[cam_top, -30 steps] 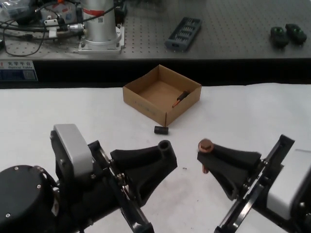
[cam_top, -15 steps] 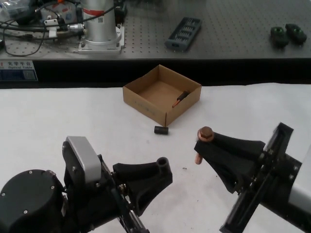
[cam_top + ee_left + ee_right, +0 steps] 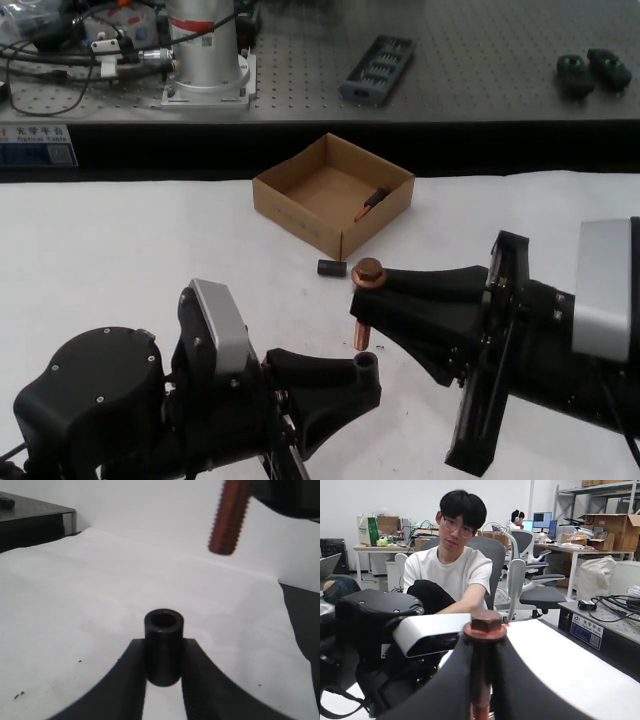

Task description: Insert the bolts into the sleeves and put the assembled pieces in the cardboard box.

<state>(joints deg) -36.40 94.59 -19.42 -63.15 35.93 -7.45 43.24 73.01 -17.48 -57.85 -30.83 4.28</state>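
My left gripper point(image 3: 360, 375) point(image 3: 164, 667) is shut on a black sleeve point(image 3: 366, 363) point(image 3: 163, 646), held upright with its bore facing up. My right gripper point(image 3: 372, 300) point(image 3: 481, 680) is shut on a copper bolt point(image 3: 364, 305) point(image 3: 482, 665), head up and threaded tip point(image 3: 229, 517) pointing down. The tip hangs just above the sleeve's opening, slightly off to one side and apart from it. A second black sleeve point(image 3: 331, 268) lies on the white table near the cardboard box point(image 3: 300, 212). Inside the box lies one assembled bolt and sleeve point(image 3: 372, 203).
The white table cover point(image 3: 120, 250) stretches to both sides of the box. Behind it runs a perforated metal bench with a silver cylinder point(image 3: 205, 45), cables, a dark bit holder point(image 3: 377, 67) and two black-green parts point(image 3: 592, 70). The left arm's round black joint is near the front.
The right gripper has carried the bolt leftward and the left gripper has moved the sleeve right and lower, so the bolt tip now hangs just over the sleeve.
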